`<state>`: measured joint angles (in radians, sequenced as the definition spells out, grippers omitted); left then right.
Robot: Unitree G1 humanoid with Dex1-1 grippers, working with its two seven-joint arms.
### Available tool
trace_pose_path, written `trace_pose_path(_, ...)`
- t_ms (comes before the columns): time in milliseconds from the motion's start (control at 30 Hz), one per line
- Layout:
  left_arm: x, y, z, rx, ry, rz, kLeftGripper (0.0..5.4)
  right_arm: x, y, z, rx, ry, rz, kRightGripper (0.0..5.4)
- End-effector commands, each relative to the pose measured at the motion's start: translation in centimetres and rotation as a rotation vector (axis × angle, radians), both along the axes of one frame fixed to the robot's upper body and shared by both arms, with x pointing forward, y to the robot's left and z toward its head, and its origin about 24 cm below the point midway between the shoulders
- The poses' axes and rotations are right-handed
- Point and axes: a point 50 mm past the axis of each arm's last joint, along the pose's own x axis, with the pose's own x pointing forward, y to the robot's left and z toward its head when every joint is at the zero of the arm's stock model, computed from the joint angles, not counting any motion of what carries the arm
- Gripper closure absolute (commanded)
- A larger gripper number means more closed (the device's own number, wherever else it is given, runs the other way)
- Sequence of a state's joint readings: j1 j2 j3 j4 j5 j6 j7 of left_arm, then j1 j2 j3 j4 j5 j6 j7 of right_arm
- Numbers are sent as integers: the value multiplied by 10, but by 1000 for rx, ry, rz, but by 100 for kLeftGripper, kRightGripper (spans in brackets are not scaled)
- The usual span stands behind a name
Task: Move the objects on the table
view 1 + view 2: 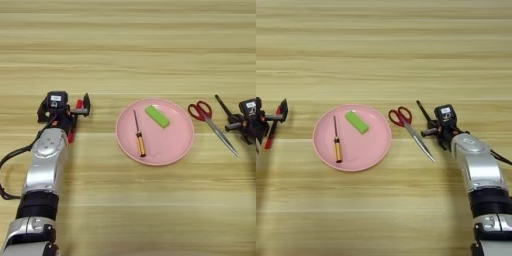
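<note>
A pink plate (172,145) lies mid-table. On it rest a slim orange-handled screwdriver (139,139) and a flat lime-green block (157,116). Red-handled scissors (406,122) lie just right of the plate, blades pointing to the near right. Right of the scissors, my right gripper (430,126) is shut on nothing, beside a thin black pointed tool (423,110) that sticks out to the far left. Left of the plate, my left gripper (80,106) is open, with a thin red stick-like item (71,134) that slants toward me.
The light wooden table (130,45) fills both views. My left arm (45,165) runs along the near left. My right arm (481,175) comes in from the near right.
</note>
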<state>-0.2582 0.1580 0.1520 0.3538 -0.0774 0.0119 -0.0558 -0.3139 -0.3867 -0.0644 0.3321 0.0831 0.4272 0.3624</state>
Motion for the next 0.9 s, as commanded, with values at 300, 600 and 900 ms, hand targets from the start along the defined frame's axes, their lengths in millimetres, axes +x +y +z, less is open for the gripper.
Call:
trace_pose_path(300, 2, -2, 2, 4, -8, -3, 0, 3, 9, 8, 58, -33, 33, 401)
trace_pose_path(600, 2, -2, 1, 4, -6, -5, 0, 5, 19, 20, 74, -115, 67, 311)
trace_pose_path(900, 2, -3, 1, 3, -5, -6, 0, 0, 41, 36, 81, -174, 149, 211)
